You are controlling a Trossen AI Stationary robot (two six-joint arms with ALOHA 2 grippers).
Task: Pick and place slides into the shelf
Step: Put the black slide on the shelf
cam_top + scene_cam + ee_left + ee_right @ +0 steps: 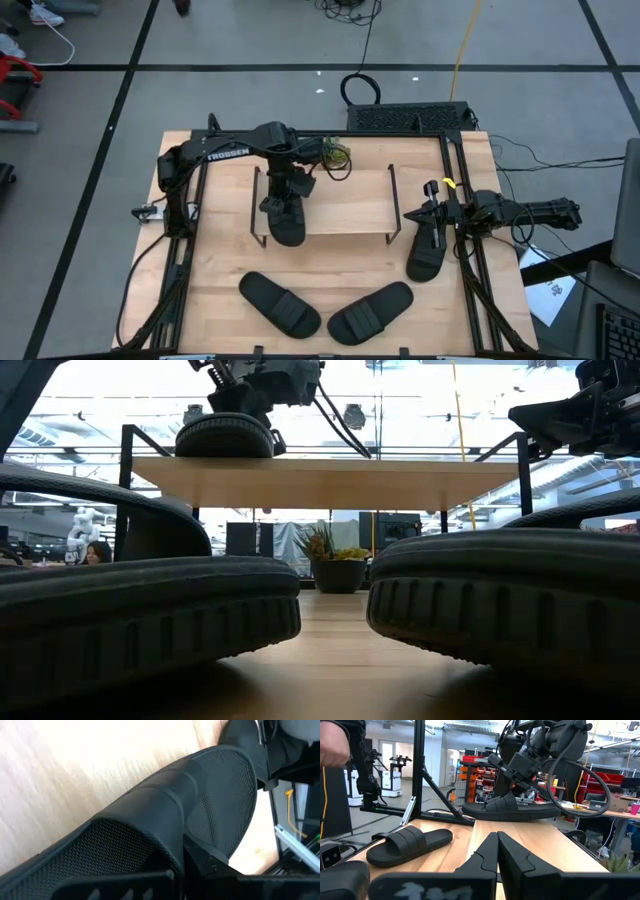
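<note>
One black slide lies on the left end of the shelf, on its light plank top, with its near end past the shelf's near edge. My left gripper stands over it, shut on it. In the low view this slide sits flat on the plank. Two more slides lie on the table near its front edge. Another slide lies at the right, below my right gripper, which is shut on nothing. My left gripper pinches the wide strap of the slide at its edge, between its two fingers. The fingers come slanting down from above and from the far side. The slide's sole rests on the shelf's plank top.
The shelf's thin black side frames stand on either side of the plank. Cables and a small potted plant sit behind the shelf. A person's hand shows beyond the table's edge in the right wrist view. Bare tabletop lies before the shelf.
</note>
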